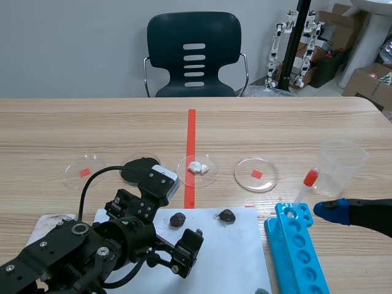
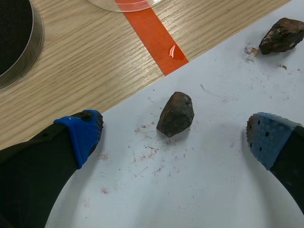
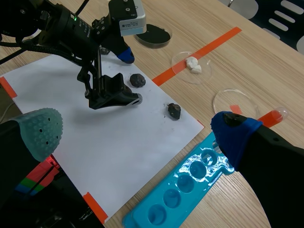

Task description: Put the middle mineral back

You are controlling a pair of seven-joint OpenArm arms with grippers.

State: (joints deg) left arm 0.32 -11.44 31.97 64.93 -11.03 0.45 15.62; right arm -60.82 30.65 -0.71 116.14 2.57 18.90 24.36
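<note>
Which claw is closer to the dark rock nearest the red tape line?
Left. The left gripper hangs open around the dark rock, one finger either side; the right gripper is far off, by the blue rack.

A: Finish of left arm (image 1: 73, 251)?
B: Black, screwed housings. Black cable (image 1: 90, 181) loops behind the left pincer (image 2: 175, 134); white block (image 1: 164, 177) sits above it.
A: Pads (image 2: 84, 135)?
B: Dotted. Left pincer: blue. Right pincer (image 3: 137, 132): one grey-green, one blue.

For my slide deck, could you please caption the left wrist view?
Open left end effector brackets a dark mineral lying on white paper near the orange tape line.
</note>
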